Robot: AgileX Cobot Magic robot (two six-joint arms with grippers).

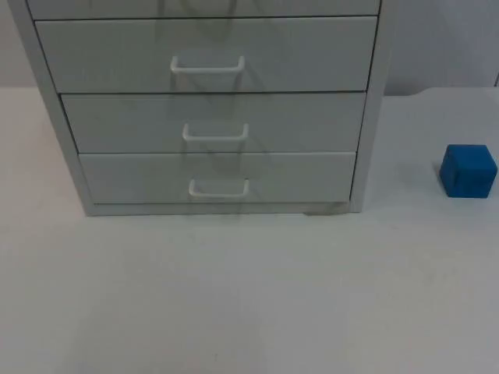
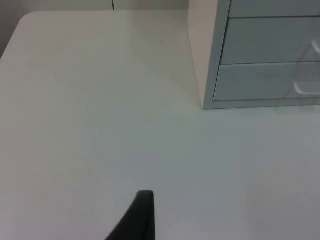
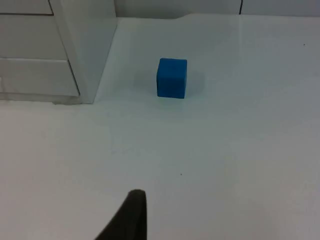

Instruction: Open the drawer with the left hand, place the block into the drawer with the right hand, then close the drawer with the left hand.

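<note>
Top view: smooth blue cube block (image 1: 468,171) beside shut boxy grey drawers (image 1: 210,121); tool states unclear.

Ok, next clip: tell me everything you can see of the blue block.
The blue block is a small cube of plain, matte, even blue with slightly rounded edges and no markings. It sits flat and upright on the white table, apart from the drawer cabinet, off its right side. Nothing touches it but the table. All drawers that can be seen are shut, so the block is not yet placed.
</note>
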